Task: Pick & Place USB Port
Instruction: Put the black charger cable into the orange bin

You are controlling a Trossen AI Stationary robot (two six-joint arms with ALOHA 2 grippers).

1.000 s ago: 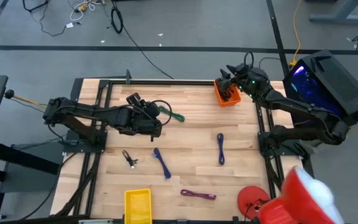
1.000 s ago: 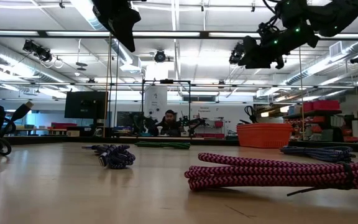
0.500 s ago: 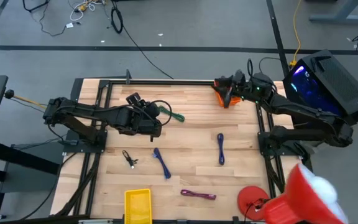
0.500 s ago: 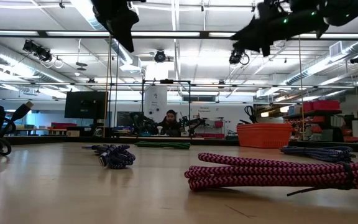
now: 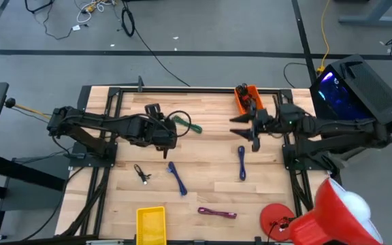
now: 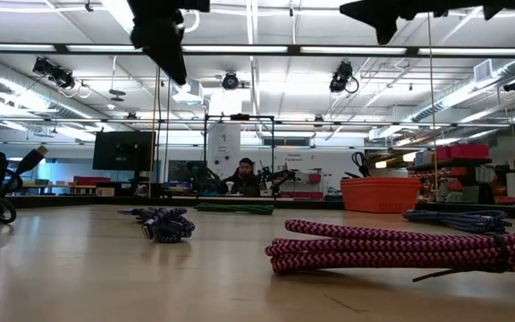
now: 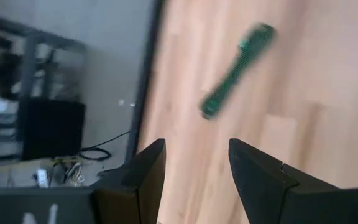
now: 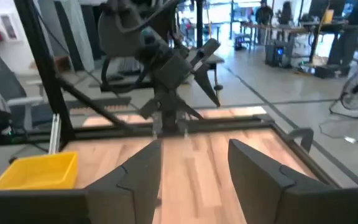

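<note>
purple cable (image 6: 401, 249): nearest in low view, coiled flat on table; front-centre of table in high view (image 5: 216, 213)
yellow bin (image 5: 151, 225): front edge of table, left of purple cable, nothing seen in it
black cable (image 5: 141, 173): small, left-centre of table, lying loose
blue cable, left (image 5: 176, 177): just beside black cable, toward centre; dark blue bundle in low view (image 6: 162, 224)
blue cable, right (image 5: 241, 162): right of centre, lying straight, just in front of right gripper
left gripper (image 5: 167, 144): above table left of centre, clear of the wood; fingers (image 7: 140, 180) spread with a moderate gap, nothing between them
right gripper (image 5: 245, 127): above table between orange bin and right blue cable; fingers (image 8: 135, 177) partly open, nothing held
green cable (image 5: 188, 124): behind left gripper, flat on table; ahead of the fingers in left wrist view (image 7: 236, 70)
orange bin (image 5: 248, 99): back right of table, dark items inside, cannot tell what
table (image 5: 209, 190): light wood, dark frame rails on sides
person (image 6: 242, 176): far back in room, seated behind benches
</note>
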